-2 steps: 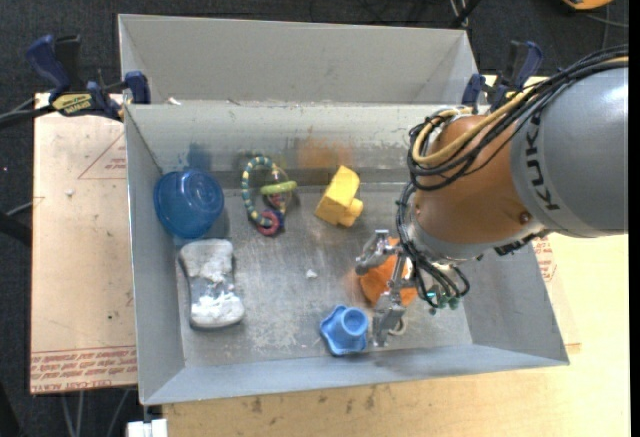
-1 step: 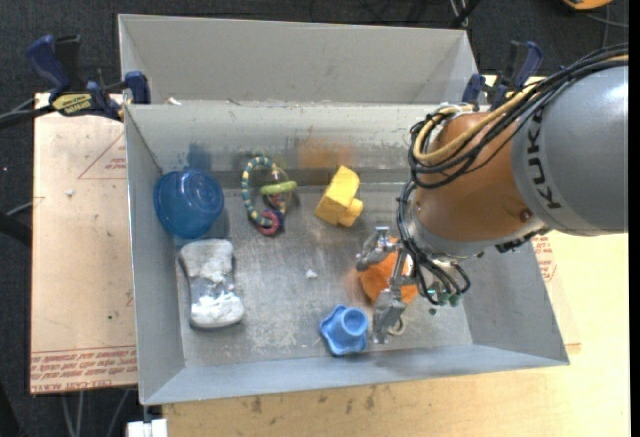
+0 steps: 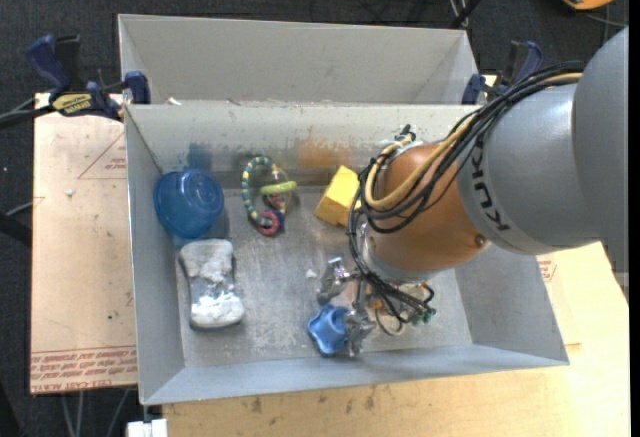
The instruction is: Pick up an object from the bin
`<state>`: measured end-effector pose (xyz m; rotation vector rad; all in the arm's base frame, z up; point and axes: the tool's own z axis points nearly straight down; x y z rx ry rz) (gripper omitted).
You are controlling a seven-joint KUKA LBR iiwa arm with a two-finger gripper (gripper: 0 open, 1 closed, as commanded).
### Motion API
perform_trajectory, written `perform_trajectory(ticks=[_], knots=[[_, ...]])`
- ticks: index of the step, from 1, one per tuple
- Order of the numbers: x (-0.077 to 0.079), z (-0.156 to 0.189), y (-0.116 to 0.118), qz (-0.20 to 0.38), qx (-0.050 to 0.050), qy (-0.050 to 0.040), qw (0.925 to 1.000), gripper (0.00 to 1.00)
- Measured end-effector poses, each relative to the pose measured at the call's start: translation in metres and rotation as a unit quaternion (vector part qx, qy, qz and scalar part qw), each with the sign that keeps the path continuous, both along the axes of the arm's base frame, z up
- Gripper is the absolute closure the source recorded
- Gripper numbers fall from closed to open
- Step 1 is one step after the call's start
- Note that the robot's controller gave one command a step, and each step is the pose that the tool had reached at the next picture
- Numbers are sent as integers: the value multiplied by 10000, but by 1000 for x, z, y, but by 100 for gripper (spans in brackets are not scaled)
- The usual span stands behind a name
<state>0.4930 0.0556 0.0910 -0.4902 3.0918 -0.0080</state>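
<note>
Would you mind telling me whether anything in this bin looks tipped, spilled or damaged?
Little stands out. The blue cup at the bin's left seems tipped over, and pale flecks dot the floor around the grey lump. Nothing looks broken.

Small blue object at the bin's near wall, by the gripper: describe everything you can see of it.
The small blue object is a glossy, lumpy, plastic-looking piece lying on the bin floor close to the near wall. Its right side is hidden under the gripper, which appears to touch it. Its exact shape cannot be told.
</note>
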Motion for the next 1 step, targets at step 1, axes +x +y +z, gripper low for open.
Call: perform_trajectory(ticks=[1], knots=[[0,0,0,0,3,-4,10000,100]])
